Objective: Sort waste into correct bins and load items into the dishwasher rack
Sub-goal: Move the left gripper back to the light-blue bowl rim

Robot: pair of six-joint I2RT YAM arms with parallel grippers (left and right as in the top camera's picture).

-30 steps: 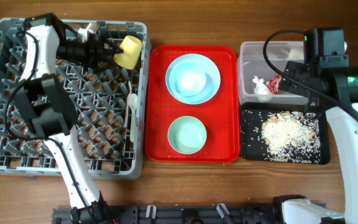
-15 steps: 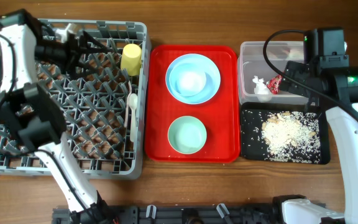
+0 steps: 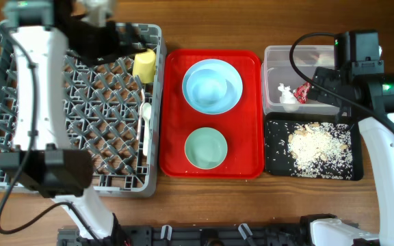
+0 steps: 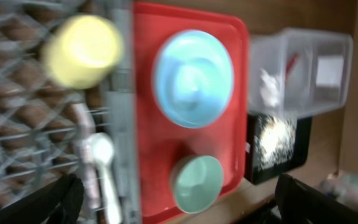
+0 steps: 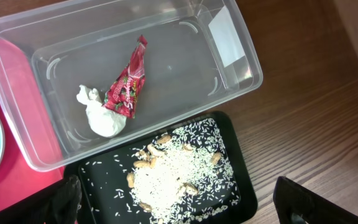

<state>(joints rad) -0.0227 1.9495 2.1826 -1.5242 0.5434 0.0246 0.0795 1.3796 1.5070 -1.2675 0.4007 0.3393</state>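
Both the left fingers (image 4: 58, 200) and right fingers (image 5: 61, 202) gape wide, empty; I'd pinch the light blue bowl (image 3: 211, 87) by its rim, lifting straight off the plate (image 3: 190, 76).

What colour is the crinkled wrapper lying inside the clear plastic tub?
The wrapper is red, seen best in the right wrist view.

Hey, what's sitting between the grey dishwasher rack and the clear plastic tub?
The red tray, holding the light blue bowl and the pale green bowl; the overhead view shows it.
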